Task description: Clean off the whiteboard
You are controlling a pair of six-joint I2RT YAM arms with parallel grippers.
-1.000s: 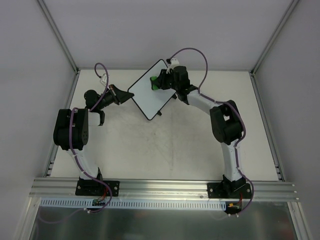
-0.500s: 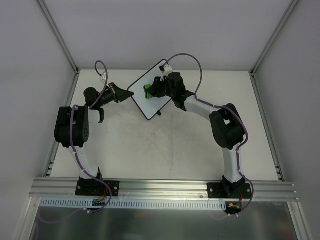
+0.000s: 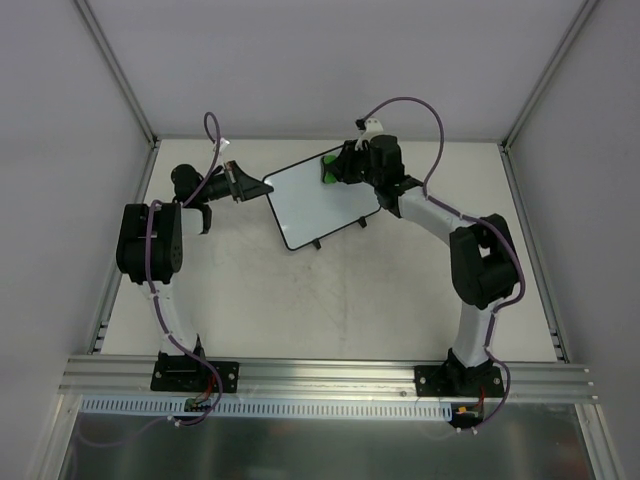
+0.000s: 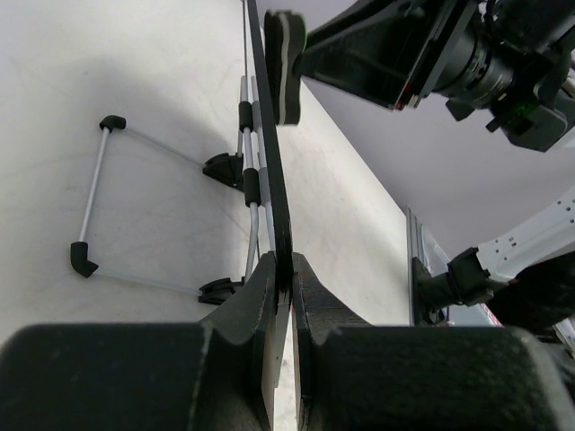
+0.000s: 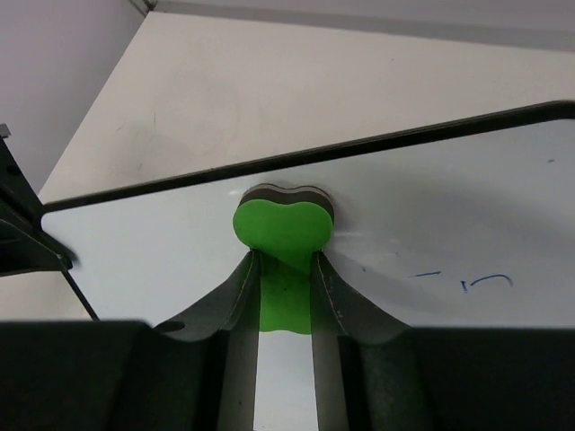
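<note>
The whiteboard (image 3: 320,205) sits toward twelve o'clock on the bench (image 3: 350,300), seen from above; my left claw (image 3: 262,187) has its nine o'clock corner, my right claw (image 3: 337,168) is at its one o'clock edge; my left wrist view shows my fingers clamped tight on the board's edge; my right wrist view shows my claw gripping the green eraser (image 5: 283,224), pressed to the board by its top frame; faint blue marks (image 5: 472,283) lie at four o'clock.

the top view is bright and even, with faint soft shadows on the pale counter (image 3: 340,300). in the left wrist view the left gripper (image 4: 286,269) is a dark blur up close, and a soft grey shadow lies beside the whiteboard (image 4: 269,144). the right wrist view is sharp on the green eraser (image 5: 283,224).
</note>
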